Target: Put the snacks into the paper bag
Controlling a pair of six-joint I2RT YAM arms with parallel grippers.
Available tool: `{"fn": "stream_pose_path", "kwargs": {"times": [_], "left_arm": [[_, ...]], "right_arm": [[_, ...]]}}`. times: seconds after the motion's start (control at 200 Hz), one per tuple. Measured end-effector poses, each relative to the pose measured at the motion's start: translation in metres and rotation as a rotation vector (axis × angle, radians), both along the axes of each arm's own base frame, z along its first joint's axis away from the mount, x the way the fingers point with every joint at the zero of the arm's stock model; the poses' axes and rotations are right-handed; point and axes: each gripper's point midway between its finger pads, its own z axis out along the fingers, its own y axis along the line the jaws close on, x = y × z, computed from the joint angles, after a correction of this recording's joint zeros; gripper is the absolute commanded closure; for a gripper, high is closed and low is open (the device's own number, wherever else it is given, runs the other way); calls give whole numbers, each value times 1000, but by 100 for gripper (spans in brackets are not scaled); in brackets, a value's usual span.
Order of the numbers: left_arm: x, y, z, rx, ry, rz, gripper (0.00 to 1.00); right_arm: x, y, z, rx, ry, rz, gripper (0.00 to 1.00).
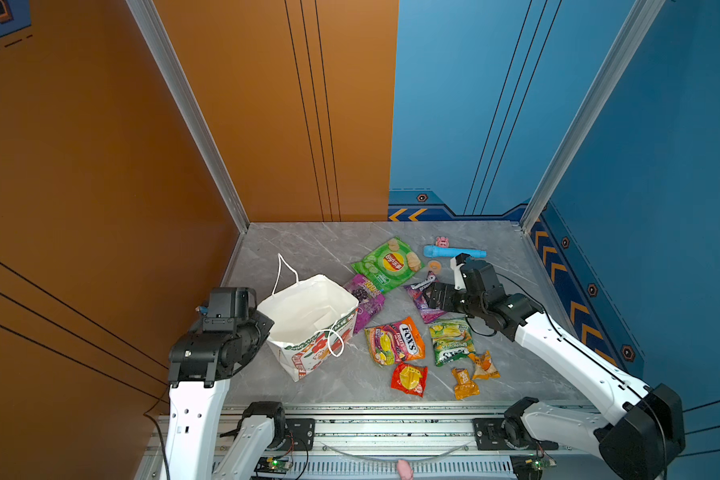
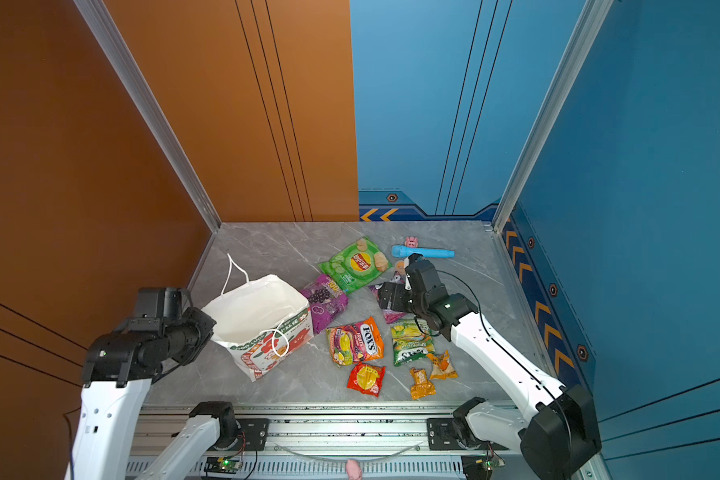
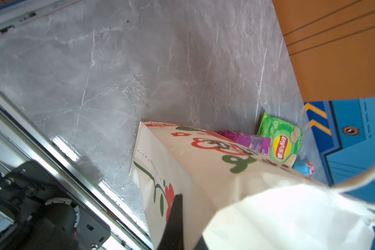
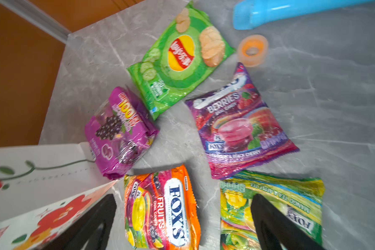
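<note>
Closest to the lens in both top views is the metal rail [image 1: 391,428] along the bottom edge, where both arms are mounted. Above it is the grey bench [image 1: 329,245].

The paper bag [image 1: 304,359] stands upright at lower left of the bench with its mouth open, and what shows of its inside is bare white. The left tool [image 1: 267,322] is closed on the bag's left rim. In the left wrist view one black finger [image 3: 177,207] lies flat against the flowered outer wall.

All the snacks lie on the bench to the right of the bag:
- The green chips bag [image 1: 387,264] is at centre top.
- The purple grape packet [image 1: 366,301] touches the bag's right side.
- The orange candy bag [image 1: 395,340] and green candy bag [image 1: 449,340] lie side by side below.
- The red wrapper [image 1: 409,379] and two orange-yellow wrappers [image 1: 464,382] are nearest the rail.
- The purple berries packet [image 4: 240,123] lies partly under the right arm in the top views.

The right tool [image 4: 183,195] is spread wide and empty above these packets.

This looks like the first pick, with the left arm holding the mouth open. Which packet is the target I cannot tell. Next, the right tool needs to drop onto one packet, pinch a crinkly edge without sliding off, then carry it left over the rim and let go. It should avoid the blue microphone [image 1: 454,252] and the pink toy [image 1: 442,241] at upper right.
</note>
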Motion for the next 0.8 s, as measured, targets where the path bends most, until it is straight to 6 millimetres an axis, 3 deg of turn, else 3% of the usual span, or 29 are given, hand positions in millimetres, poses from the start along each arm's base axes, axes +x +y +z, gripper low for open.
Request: {"fn": "stream_pose_path", "kwargs": {"times": [0.125,0.265,0.526,0.801], "left_arm": [[16,-6,10,43,1,-100,100],[15,-8,10,65,5,-144,100],[6,-15,11,66,-28,-164,100],[-7,-21,10,63,-75,-132,100]], "right_arm": [[-6,29,32,-8,-80,120,1],[-14,62,62,-15,-153,234,1],[-60,133,83,1,-118,402,4],[-98,176,97,81,-26,357,8]]}}
